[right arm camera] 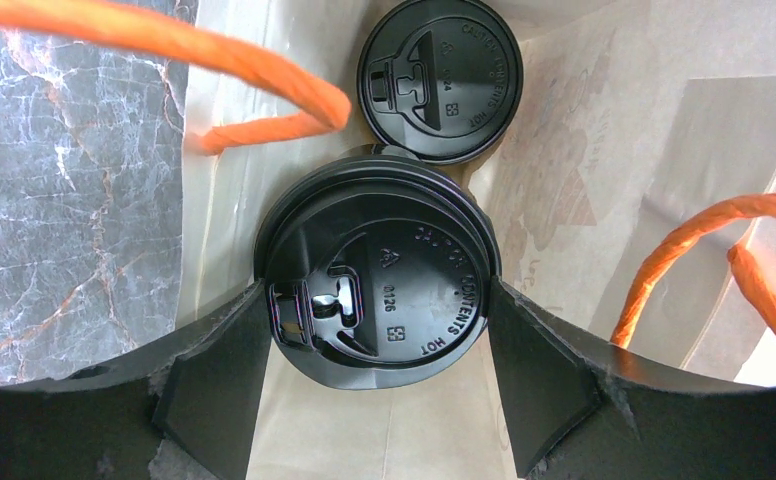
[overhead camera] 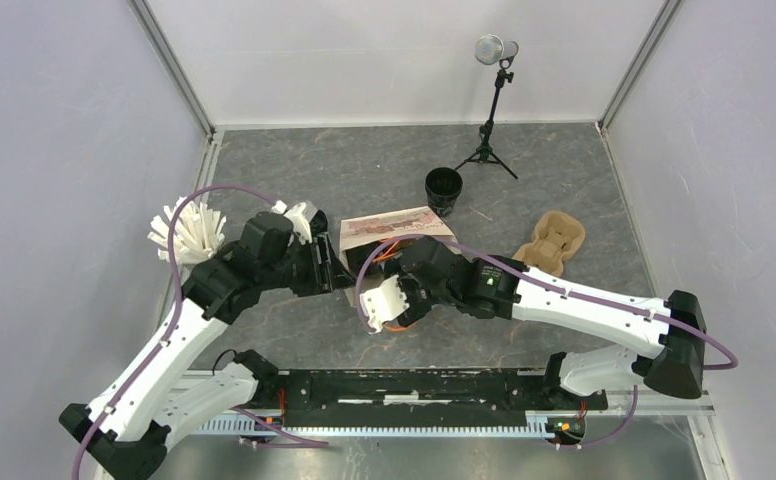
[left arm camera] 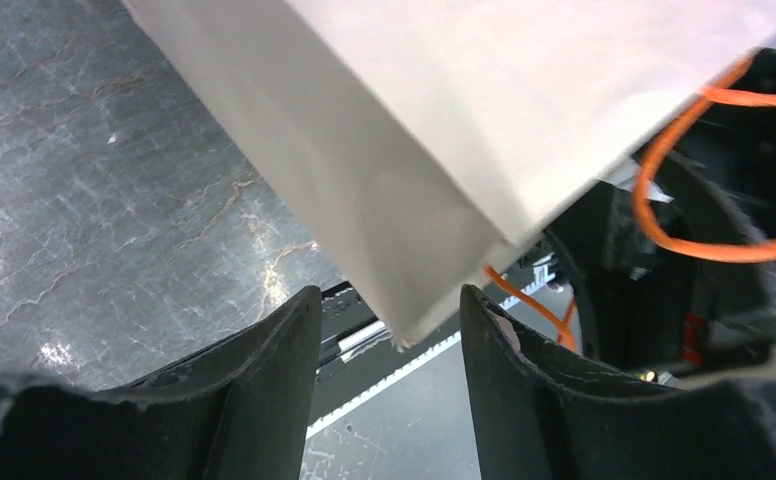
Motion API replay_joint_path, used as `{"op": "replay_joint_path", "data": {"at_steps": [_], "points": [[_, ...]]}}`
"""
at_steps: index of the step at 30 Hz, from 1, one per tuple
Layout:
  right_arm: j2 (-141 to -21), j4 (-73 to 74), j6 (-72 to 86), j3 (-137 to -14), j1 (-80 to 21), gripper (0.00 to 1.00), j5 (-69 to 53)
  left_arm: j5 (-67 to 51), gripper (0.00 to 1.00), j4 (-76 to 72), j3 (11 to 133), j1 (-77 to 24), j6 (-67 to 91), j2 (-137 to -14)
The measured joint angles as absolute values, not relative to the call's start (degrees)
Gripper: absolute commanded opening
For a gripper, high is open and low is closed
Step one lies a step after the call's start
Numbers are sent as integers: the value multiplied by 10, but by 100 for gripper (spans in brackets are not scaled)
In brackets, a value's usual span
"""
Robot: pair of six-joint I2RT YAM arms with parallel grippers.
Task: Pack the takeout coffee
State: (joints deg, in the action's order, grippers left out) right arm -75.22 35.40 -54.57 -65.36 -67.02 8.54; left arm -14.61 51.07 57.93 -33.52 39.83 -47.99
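R gripper (right arm camera: 376,300) clamps lidded cup (right arm camera: 384,250) above the floor inside bag (right arm camera: 564,140), not yet let go. 2nd cup (right arm camera: 439,80) is already packed at its 12 o'clock. L gripper (left arm camera: 389,305) jaws stand parted around bag corner, gripping nothing. Lidless cup (overhead camera: 443,188) sits outside at bag's 1 o'clock.

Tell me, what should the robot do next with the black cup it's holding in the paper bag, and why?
Probably lower it a little. The right gripper grips the black lidded disposable cup inside the beige paper bag with orange handles. It looks bigger than the second black lidded cup behind it, so it likely hangs above the bag's floor.
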Motion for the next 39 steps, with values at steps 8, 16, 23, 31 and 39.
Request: {"op": "replay_joint_path", "data": {"at_steps": [8, 16, 23, 31, 39], "points": [[-752, 347, -519, -655, -670, 62, 76, -106, 26, 474, 533, -336, 419, -475], [-752, 359, -523, -663, -670, 63, 82, -107, 5, 462, 533, -336, 410, -482], [-753, 400, -554, -706, -670, 63, 106, -125, 2, 461, 538, -336, 385, -493], [-755, 419, -590, -713, -670, 62, 146, -144, 2, 461, 541, -336, 376, -496], [-756, 397, -625, -661, -662, 62, 156, -171, 2, 458, 544, -336, 366, -496]]}}
